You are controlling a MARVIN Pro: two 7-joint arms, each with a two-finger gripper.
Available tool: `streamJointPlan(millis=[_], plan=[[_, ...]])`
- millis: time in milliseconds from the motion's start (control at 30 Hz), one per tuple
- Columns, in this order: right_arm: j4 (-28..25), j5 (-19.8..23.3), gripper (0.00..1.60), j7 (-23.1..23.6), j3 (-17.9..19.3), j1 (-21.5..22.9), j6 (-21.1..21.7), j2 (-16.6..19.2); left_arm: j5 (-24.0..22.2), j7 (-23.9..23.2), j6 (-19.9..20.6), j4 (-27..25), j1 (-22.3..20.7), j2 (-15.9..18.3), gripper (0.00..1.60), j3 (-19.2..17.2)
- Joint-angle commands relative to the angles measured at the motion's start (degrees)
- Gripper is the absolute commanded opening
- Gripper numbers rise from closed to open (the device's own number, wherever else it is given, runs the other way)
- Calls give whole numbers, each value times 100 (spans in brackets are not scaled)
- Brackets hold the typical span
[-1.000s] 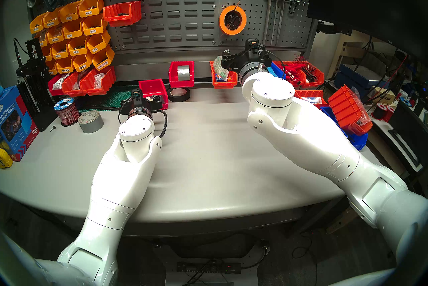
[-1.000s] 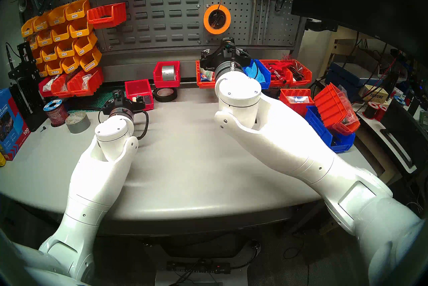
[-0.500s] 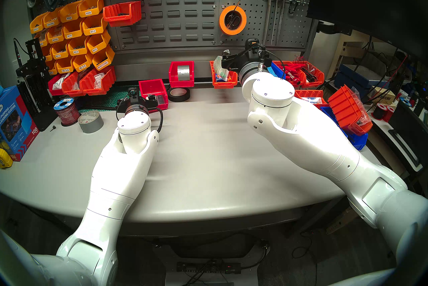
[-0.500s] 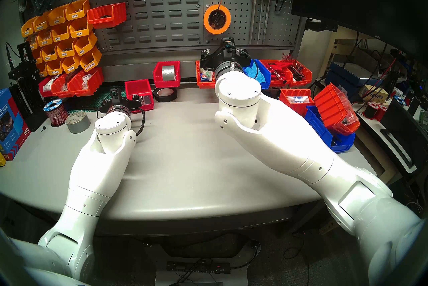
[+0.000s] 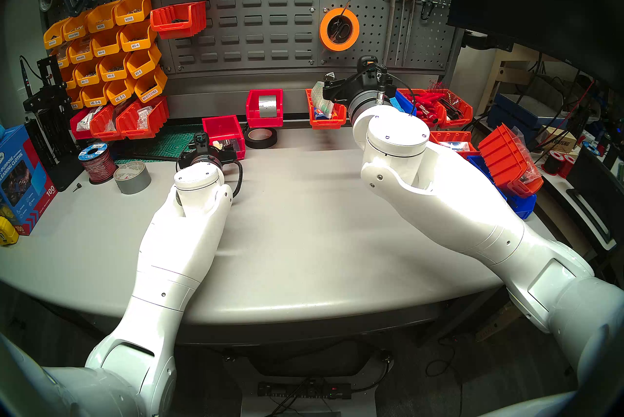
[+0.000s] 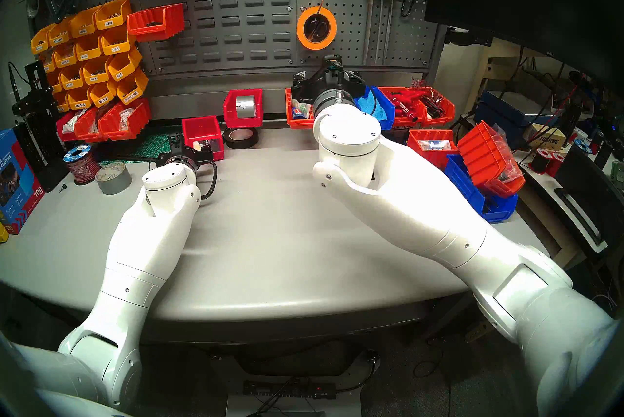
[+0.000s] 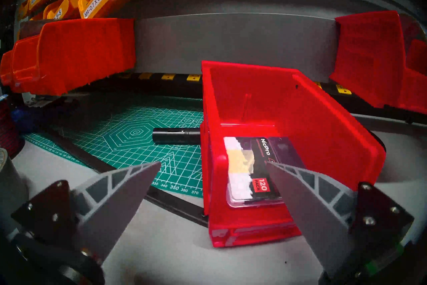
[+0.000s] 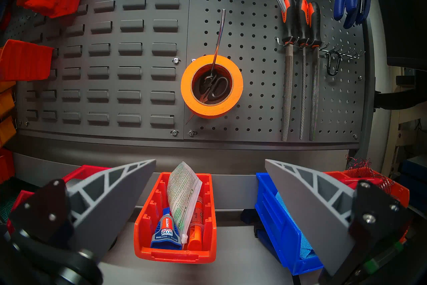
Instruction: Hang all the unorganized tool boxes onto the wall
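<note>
We see our left gripper [image 7: 213,165] spread apart astride the near left wall of the red bin [image 7: 323,116] on the counter [image 5: 304,220], while our right gripper [image 8: 210,162] gapes open above the orange bin [image 8: 143,229] at its 6 o'clock.

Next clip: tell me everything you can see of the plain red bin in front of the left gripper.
The plain red bin is smooth glossy plastic with a tall back wall and a low open front. It stands upright on the grey table, its left edge at the green cutting mat. A clear-cased black-and-white card pack marked "120 PACK" lies flat inside. The open left gripper straddles its left wall, not gripping.
</note>
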Motion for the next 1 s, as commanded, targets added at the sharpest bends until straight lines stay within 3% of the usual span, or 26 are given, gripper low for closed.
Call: streamJointPlan(millis=[0,33,100,200,533,600,633,967], plan=[[-43,-34,160,3,25,84,8,-14,150,6,-196,73,-289,41,160,53],[-43,-34,160,3,25,84,9,-14,161,-6,-218,103,-301,45,160,56],[-43,-34,160,3,25,84,9,-14,163,-37,-253,139,-314,46,144,49],[-43,-34,160,3,25,84,9,-14,163,-70,-286,184,-332,53,78,42],[-43,-34,160,3,25,85,9,-14,141,-167,-400,325,-394,74,52,-11],[-43,-34,160,3,25,85,9,-14,148,-152,-414,342,-400,73,30,-33],[-43,-34,160,3,25,85,9,-14,150,-159,-421,345,-397,79,0,-39],[-43,-34,160,3,25,85,9,-14,127,-239,-519,194,-250,122,0,-119]])
